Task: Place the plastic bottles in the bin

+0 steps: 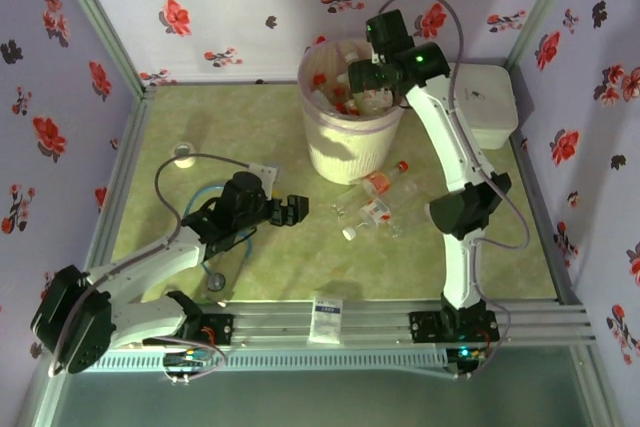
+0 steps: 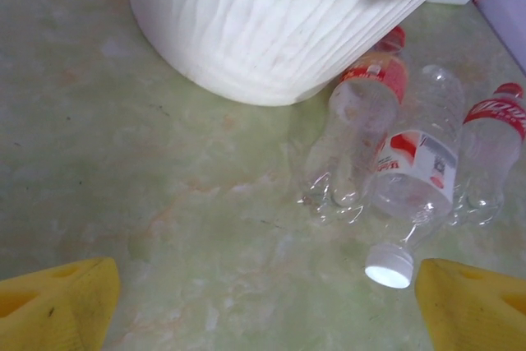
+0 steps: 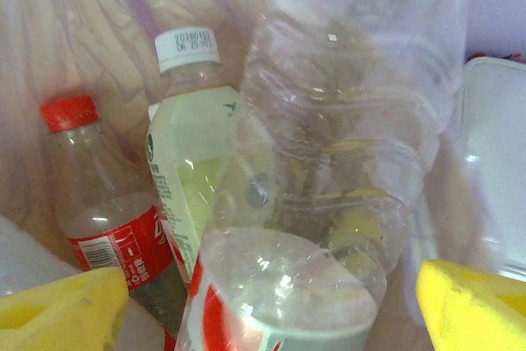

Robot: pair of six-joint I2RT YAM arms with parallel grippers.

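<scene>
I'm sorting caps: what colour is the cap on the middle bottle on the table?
White. The cap shows best in the left wrist view.

White arms (image 1: 445, 132), black joints (image 1: 468, 209), yellow fingertips (image 2: 57, 306)

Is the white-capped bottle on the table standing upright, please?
No, the white-capped bottle lies on its side on the table, with its cap pointing toward the camera.

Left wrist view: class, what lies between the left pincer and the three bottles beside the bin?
Only bare green tabletop separates the left pincer from the bottles, seen in the left wrist view.
</scene>
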